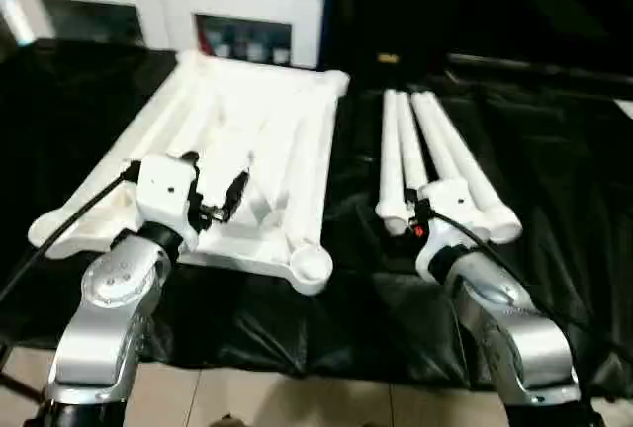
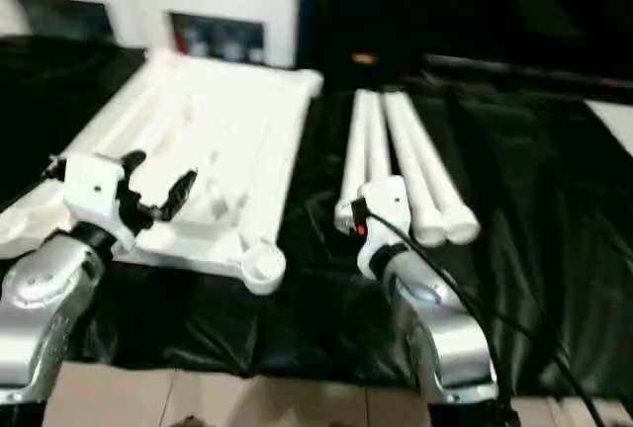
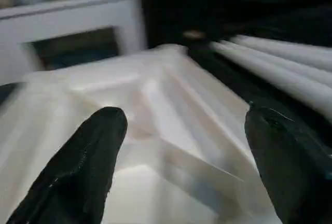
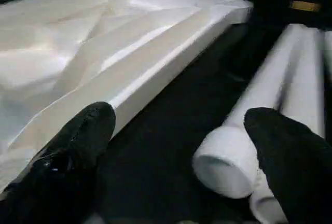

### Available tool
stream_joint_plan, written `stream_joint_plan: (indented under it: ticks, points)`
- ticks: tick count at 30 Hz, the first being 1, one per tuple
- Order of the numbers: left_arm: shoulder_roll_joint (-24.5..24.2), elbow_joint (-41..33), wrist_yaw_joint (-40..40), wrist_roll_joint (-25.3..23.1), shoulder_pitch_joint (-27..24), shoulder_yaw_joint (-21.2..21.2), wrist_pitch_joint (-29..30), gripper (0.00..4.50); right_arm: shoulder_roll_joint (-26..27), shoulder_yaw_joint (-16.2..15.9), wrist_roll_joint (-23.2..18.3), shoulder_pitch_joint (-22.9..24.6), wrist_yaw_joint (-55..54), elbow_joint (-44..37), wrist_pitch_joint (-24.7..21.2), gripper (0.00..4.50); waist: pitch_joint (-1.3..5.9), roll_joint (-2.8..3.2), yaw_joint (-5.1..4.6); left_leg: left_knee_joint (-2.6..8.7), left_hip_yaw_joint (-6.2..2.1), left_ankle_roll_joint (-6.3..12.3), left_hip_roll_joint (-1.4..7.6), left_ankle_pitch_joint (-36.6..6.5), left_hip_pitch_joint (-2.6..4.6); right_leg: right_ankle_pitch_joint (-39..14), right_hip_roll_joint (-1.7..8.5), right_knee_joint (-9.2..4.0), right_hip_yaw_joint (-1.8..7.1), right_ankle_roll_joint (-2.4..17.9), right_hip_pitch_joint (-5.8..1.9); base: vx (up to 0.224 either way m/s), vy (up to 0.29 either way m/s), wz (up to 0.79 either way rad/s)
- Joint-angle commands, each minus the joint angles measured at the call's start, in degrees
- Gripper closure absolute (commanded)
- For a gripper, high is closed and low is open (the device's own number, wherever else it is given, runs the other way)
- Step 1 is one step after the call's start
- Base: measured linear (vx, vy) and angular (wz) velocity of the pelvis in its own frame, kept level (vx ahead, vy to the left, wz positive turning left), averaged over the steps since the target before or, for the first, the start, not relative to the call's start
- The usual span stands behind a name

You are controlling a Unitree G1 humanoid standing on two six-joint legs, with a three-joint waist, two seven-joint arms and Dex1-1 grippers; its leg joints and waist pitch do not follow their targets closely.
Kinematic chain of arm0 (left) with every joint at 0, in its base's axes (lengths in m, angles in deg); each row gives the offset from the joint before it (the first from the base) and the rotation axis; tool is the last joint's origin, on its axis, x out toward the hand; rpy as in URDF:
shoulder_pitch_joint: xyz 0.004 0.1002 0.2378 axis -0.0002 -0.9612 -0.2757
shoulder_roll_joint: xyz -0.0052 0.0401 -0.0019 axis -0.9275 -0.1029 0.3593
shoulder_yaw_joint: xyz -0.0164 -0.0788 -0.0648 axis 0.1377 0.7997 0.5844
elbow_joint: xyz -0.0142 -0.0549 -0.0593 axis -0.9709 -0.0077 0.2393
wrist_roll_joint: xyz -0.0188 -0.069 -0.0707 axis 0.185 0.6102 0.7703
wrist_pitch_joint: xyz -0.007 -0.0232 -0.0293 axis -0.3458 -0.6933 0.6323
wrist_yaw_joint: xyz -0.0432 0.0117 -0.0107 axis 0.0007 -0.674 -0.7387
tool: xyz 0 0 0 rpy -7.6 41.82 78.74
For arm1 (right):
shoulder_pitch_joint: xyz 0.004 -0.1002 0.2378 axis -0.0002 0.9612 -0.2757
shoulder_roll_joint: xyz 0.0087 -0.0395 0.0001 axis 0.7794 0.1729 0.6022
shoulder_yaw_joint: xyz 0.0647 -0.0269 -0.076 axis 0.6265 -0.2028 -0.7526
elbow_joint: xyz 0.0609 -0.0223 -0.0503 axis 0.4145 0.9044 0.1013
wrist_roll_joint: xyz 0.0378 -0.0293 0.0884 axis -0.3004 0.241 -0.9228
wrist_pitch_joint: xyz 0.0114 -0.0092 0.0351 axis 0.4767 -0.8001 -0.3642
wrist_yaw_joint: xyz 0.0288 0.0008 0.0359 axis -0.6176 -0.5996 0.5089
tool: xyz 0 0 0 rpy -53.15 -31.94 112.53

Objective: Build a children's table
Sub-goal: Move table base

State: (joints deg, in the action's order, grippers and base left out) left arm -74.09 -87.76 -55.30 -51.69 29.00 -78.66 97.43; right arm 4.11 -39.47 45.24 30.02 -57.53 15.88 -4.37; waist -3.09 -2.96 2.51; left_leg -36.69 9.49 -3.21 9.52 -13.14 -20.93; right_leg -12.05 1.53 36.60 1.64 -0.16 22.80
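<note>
Children's table parts are lying in two groups on the black-covered work table [image 1: 297,333]: the white plastic top [image 1: 259,121] is sitting upside down across the upper left and centre of the left eye frame, and the four tubular legs [image 1: 435,155] are resting side by side right of centre, flared ends toward you.

You're probably looking at light, stiff moulded plastic throughout. The top is showing raised ribs running diagonally across its underside and a round socket [image 1: 311,265] at the near corner; its smooth, glossy skin is likely slippery, so you'd do better bracing it by a rib or the rim than pinching a flat face. The legs are smooth round tubes that will likely roll on the wrinkled cover, so take one around the shaft just behind its flared end [image 4: 226,157], where the widening should stop it sliding through.

Your left gripper [image 1: 211,188] is hovering over the near part of the top with its fingers [image 3: 85,162] spread wide, holding nothing. Your right gripper [image 4: 179,154] is hanging just short of the nearest leg end, jaws likewise wide apart and empty
</note>
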Motion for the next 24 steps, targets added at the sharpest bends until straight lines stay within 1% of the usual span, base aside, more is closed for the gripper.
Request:
stream_joint_plan:
  ticks: [1,2,3,4,5,6,7,8,9,10,11,12,13,14,15,16,17,19,20,21,23,24]
  points:
    - [-1.9,-1.7,5.5,1.5,-0.6,-1.4,0.1,0.39,-2.3,-1.4,-0.2,-0.7,4.3,-2.0,1.4,0.0,2.34,1.22,-0.46,6.43,-1.63,-3.81,2.76,-18.8,1.16,-15.6,4.11,-4.92,1.36,6.6,-0.89,0.0,0.0,0.0]
    - [-2.3,-1.6,6.4,1.8,-0.7,-1.5,-0.3,0.39,-2.8,-1.6,-0.3,-0.7,5.0,-2.1,1.6,0.0,2.38,1.0,-0.51,6.32,-1.59,-3.54,2.72,-18.8,0.99,-17.2,4.4,-5.21,1.56,6.1,-0.9,0.0,0.0,0.0]
    - [-3.4,-1.2,8.8,2.4,-0.9,-1.6,-1.3,0.39,-3.9,-2.3,-0.7,-0.9,7.0,-2.4,1.7,0.0,2.37,0.82,-0.48,6.31,-1.62,-3.08,2.76,-17.8,0.67,-17.9,4.63,-5.27,1.71,5.8,-1.06,0.0,0.0,0.0]
    - [-5.5,0.3,12.9,2.8,-0.9,-2.2,-3.7,0.39,-5.9,-3.4,-1.1,-1.2,10.6,-2.7,2.0,0.0,2.47,0.64,-0.48,6.21,-1.56,-2.64,2.82,-16.2,0.54,-16.8,4.69,-5.25,1.69,5.7,-1.13,0.0,0.0,0.0]
    - [-6.4,1.0,14.7,2.9,-0.8,-2.6,-4.6,0.39,-6.8,-3.9,-1.4,-1.4,12.3,-2.8,2.2,0.0,2.49,0.76,-0.42,6.19,-1.51,-2.4,2.82,-15.5,0.48,-16.0,4.73,-5.2,1.71,5.9,-1.15,0.0,0.0,0.0]
    - [-7.5,1.8,17.0,3.4,-0.7,-3.1,-4.7,0.39,-7.8,-4.4,-1.8,-1.6,14.4,-3.0,2.4,0.0,2.59,0.56,-0.41,6.12,-1.38,-2.03,2.91,-13.8,0.39,-14.0,4.76,-5.05,1.58,6.3,-1.26,0.0,0.0,0.0]
    - [-9.1,2.8,20.5,4.1,-0.6,-4.1,-4.8,0.05,-9.2,-5.2,-2.4,-1.9,17.2,-3.0,2.8,0.0,2.78,0.48,-0.3,5.97,-1.16,-1.6,2.92,-12.1,0.53,-11.6,4.75,-4.84,1.52,6.8,-1.31,0.0,0.0,0.0]
    - [-10.2,3.9,23.1,4.6,-0.3,-4.7,-4.9,0.05,-10.1,-5.8,-2.5,-2.1,19.0,-2.9,3.1,0.0,2.83,0.32,-0.24,5.86,-1.04,-1.2,2.82,-11.1,0.5,-10.4,4.71,-4.8,1.53,6.9,-1.4,0.0,0.0,0.0]
    - [-11.2,5.2,25.0,4.5,0.2,-5.4,-4.3,0.05,-10.9,-6.3,-2.9,-2.4,20.8,-2.7,3.3,0.0,2.9,0.12,-0.13,5.79,-0.92,-0.44,2.83,-8.9,0.44,-8.1,4.73,-4.55,1.53,7.4,-1.57,0.0,0.0,0.0]
    - [-13.0,7.7,28.3,3.8,1.3,-7.2,-3.8,0.03,-11.8,-7.0,-3.0,-2.9,23.1,-2.0,3.8,0.0,2.98,0.18,-0.13,5.69,-0.84,-0.08,2.84,-7.4,0.44,-6.2,4.7,-4.32,1.42,8.0,-1.64,0.0,0.0,0.0]
    - [-13.9,8.9,30.1,3.3,1.8,-8.3,-3.9,0.03,-12.2,-7.4,-2.9,-3.1,24.1,-1.6,4.0,0.0,3.0,0.22,-0.06,5.7,-0.81,0.1,2.79,-6.8,0.52,-5.5,4.63,-4.33,1.36,8.2,-1.64,0.0,0.0,0.0]
    - [-13.9,8.9,30.1,3.3,1.8,-8.3,-3.9,0.03,-12.2,-7.4,-2.9,-3.1,24.1,-1.6,4.0,0.0,3.03,0.3,-0.03,5.72,-0.75,0.22,2.89,-6.0,0.58,-4.2,4.67,-4.16,1.29,8.8,-1.7,0.0,0.0,0.0]
    - [-15.4,10.8,33.1,3.1,2.8,-9.8,-3.3,0.03,-13.3,-8.4,-2.8,-3.5,25.8,-0.7,4.8,0.0,3.09,0.46,0.02,5.73,-0.76,0.21,2.95,-5.6,0.63,-3.4,4.78,-4.08,1.27,9.2,-1.78,0.0,0.0,0.0]
    - [-17.1,13.7,35.8,1.7,4.4,-11.5,-3.6,0.03,-14.3,-9.3,-2.4,-3.9,27.3,0.4,5.8,0.0,3.19,0.54,0.1,5.69,-0.69,0.38,2.93,-4.2,0.78,-0.8,4.61,-3.84,1.09,10.1,-1.86,0.0,0.0,0.0]
    - [-17.4,14.6,36.4,1.2,4.9,-11.8,-4.1,0.03,-14.5,-9.5,-2.3,-4.0,27.7,0.8,6.1,0.0,3.19,0.54,0.1,5.69,-0.69,0.38,2.93,-4.2,0.78,-0.8,4.61,-3.84,1.09,10.1,-1.86,0.0,0.0,0.0]
    - [-17.8,16.0,37.1,0.4,5.7,-12.2,-5.0,0.03,-14.7,-9.7,-2.0,-4.3,28.1,1.5,6.5,0.0,3.08,0.39,0.01,5.73,-0.67,0.33,2.91,-5.1,0.7,-1.7,4.69,-3.95,1.05,10.6,-2.02,0.0,0.0,0.0]
    - [-17.8,17.6,37.2,0.0,6.6,-12.2,-5.7,0.03,-14.8,-9.7,-2.0,-4.5,28.3,1.9,6.5,0.0,3.06,0.4,0.02,5.79,-0.67,0.18,2.97,-5.3,0.71,-2.0,4.77,-3.98,1.06,10.8,-2.08,0.0,0.0,0.0]
    - [-18.0,20.8,38.5,-0.3,8.7,-12.3,-6.7,0.03,-14.7,-9.4,-2.5,-4.9,29.0,2.2,6.1,0.0,3.14,0.62,0.09,5.77,-0.7,-0.23,3.01,-5.5,0.81,-2.2,4.87,-3.9,1.04,11.4,-2.13,0.0,0.0,0.0]
    - [-18.2,22.6,39.5,-0.4,10.3,-12.4,-6.7,0.21,-14.7,-9.3,-2.9,-5.0,29.4,1.9,5.8,0.0,3.12,0.69,0.12,5.8,-0.68,-0.28,3.06,-5.7,0.89,-2.3,4.84,-3.95,1.03,11.6,-2.06,0.0,0.0,0.0]
    - [-18.3,23.7,40.4,-0.2,11.1,-12.5,-6.6,0.31,-14.8,-9.3,-3.1,-5.1,29.8,1.9,5.8,0.0,3.19,0.72,0.24,5.8,-0.69,-0.48,3.11,-5.7,0.91,-1.9,4.91,-3.82,1.02,11.8,-2.15,0.0,0.0,0.0]
    - [-18.4,24.5,41.3,0.0,11.8,-12.7,-6.5,0.43,-14.9,-9.4,-3.1,-5.2,30.2,1.9,6.0,0.0,3.22,0.67,0.33,5.81,-0.7,-0.65,3.13,-5.7,0.89,-1.5,4.98,-3.74,0.99,12.1,-2.25,0.0,0.0,0.0]
    - [-18.5,26.9,42.9,0.0,13.7,-13.3,-7.6,0.52,-15.1,-9.5,-3.2,-5.2,30.8,1.8,6.2,0.0,3.22,0.87,0.4,5.8,-0.72,-0.78,3.18,-5.5,0.89,-1.0,5.01,-3.65,1.0,12.4,-2.26,0.0,0.0,0.0]
